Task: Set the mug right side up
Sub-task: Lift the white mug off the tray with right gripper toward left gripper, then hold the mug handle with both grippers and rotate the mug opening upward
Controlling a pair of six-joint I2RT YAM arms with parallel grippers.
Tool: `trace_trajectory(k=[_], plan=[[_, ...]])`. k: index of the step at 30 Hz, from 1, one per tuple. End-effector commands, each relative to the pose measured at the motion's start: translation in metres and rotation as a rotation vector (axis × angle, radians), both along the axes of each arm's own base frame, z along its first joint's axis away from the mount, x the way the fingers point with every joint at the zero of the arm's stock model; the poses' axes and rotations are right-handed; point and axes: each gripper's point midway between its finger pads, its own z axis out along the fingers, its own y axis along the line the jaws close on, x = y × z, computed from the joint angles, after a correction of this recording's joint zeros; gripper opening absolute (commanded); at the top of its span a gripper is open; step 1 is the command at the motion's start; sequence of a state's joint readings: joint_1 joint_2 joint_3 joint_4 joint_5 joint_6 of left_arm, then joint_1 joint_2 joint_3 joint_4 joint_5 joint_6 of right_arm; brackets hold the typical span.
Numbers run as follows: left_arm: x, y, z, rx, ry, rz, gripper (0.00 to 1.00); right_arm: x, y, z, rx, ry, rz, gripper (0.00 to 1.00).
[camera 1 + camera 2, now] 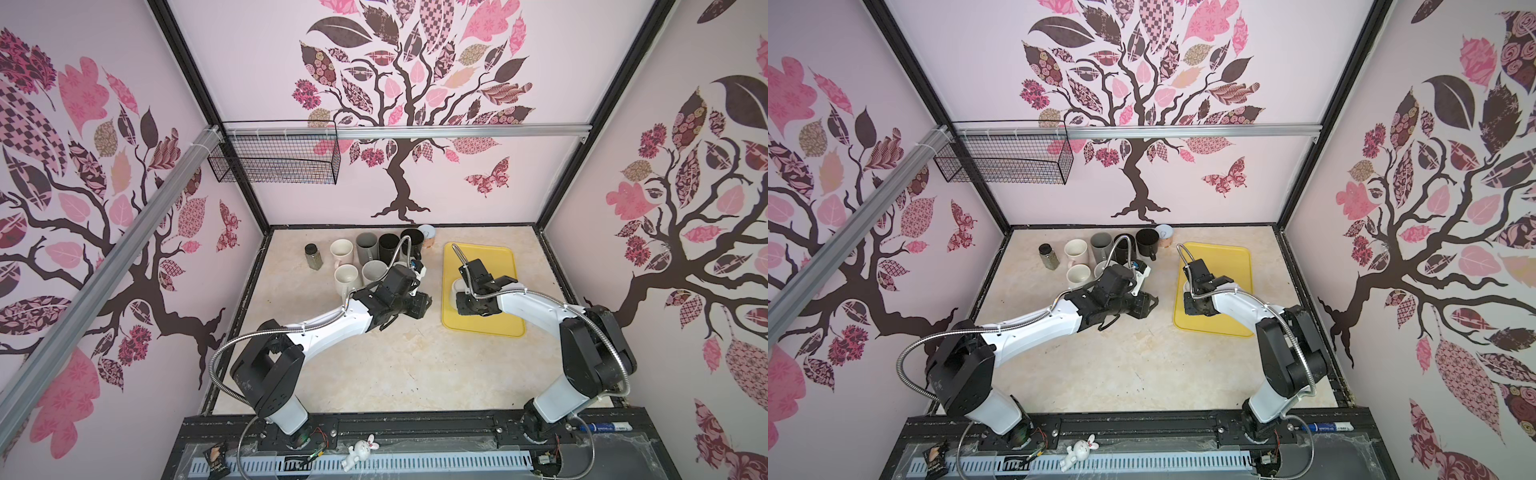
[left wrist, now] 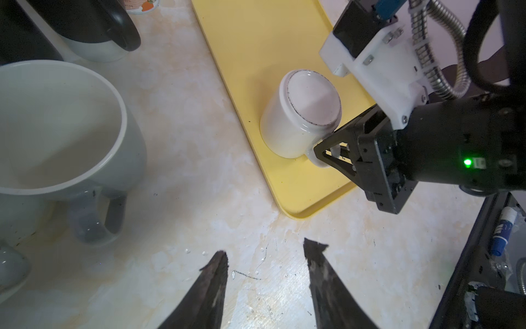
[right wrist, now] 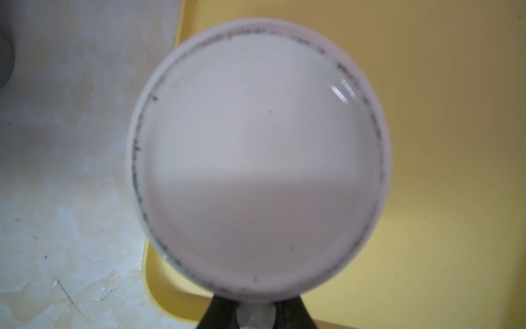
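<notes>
The mug stands upside down on the tray. The right gripper clamps its handle. The left gripper gapes empty nearby.

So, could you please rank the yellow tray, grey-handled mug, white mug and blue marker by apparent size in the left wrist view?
1. yellow tray and grey-handled mug: roughly alike; the mug sits nearer the camera, so unranked.
2. white mug
3. blue marker
</notes>
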State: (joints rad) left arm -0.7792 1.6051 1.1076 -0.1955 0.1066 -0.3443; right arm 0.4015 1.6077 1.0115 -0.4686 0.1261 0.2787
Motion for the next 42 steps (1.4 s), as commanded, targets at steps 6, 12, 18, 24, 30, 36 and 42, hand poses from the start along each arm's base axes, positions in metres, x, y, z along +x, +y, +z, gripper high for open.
trace_trajectory(k=[6, 12, 18, 24, 30, 36, 42], plan=[[0.004, 0.03, 0.043, -0.071, -0.125, 0.125, 0.52, 0.016, 0.006, 0.106, 0.15, -0.371, -0.005, 0.0], [0.004, 0.047, 0.073, -0.191, -0.153, 0.199, 0.56, 0.01, 0.02, 0.158, 0.406, -0.577, -0.031, 0.0], [0.0, 0.061, 0.09, -0.469, -0.019, 0.226, 0.58, -0.001, 0.056, 0.21, 0.75, -0.654, 0.043, 0.0], [-0.005, 0.06, 0.108, -0.645, 0.051, 0.192, 0.57, -0.013, 0.096, 0.246, 1.161, -0.592, 0.132, 0.0], [-0.01, 0.036, 0.137, -0.773, 0.105, 0.066, 0.6, -0.017, 0.115, 0.261, 1.398, -0.494, 0.171, 0.0], [-0.003, 0.017, 0.142, -0.847, 0.22, 0.031, 0.6, -0.018, 0.118, 0.268, 1.453, -0.476, 0.18, 0.0], [0.001, 0.005, 0.141, -0.881, 0.253, -0.017, 0.59, -0.02, 0.121, 0.264, 1.48, -0.443, 0.193, 0.0]])
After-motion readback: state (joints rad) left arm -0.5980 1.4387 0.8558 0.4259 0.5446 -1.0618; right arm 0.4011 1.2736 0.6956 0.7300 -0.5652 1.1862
